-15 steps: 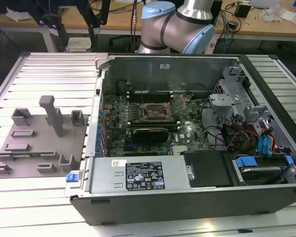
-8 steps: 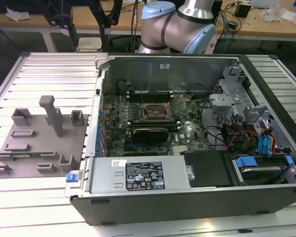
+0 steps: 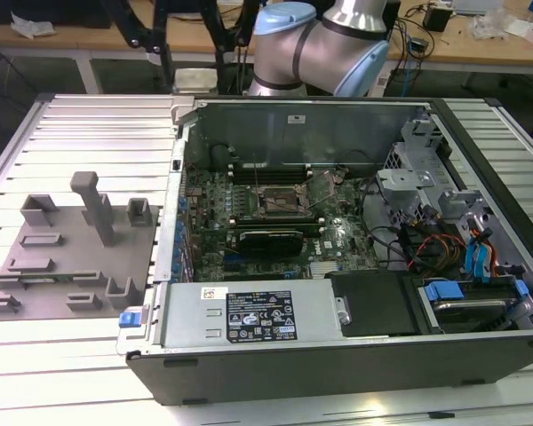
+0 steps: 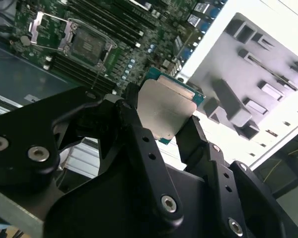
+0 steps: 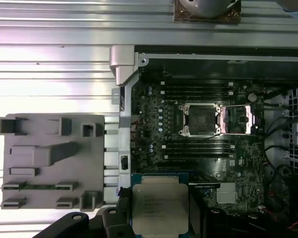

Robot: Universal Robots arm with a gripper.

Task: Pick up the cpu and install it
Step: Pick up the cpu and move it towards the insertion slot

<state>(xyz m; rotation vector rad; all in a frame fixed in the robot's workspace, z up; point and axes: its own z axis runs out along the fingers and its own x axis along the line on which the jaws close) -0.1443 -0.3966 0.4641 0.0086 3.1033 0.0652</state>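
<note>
The black two-fingered gripper [image 4: 160,118] pinches the thin square silver-topped cpu [image 4: 165,110] by two opposite edges. The dark square socket [image 5: 200,119] on the green motherboard [image 5: 154,144] lies open, apart from the cpu.

A: What is the end effector [image 4: 161,116] gripping?
B: The cpu [image 4: 166,105]. Its silver top faces the camera, and black fingers [image 4: 133,119] press on two opposite edges.
A: And behind it?
B: The green motherboard [image 4: 139,29], with its socket [image 4: 87,44] lying open. Past the board's edge, a grey fixture plate [image 4: 248,64] rests on the pale surface [image 4: 285,27].
</note>
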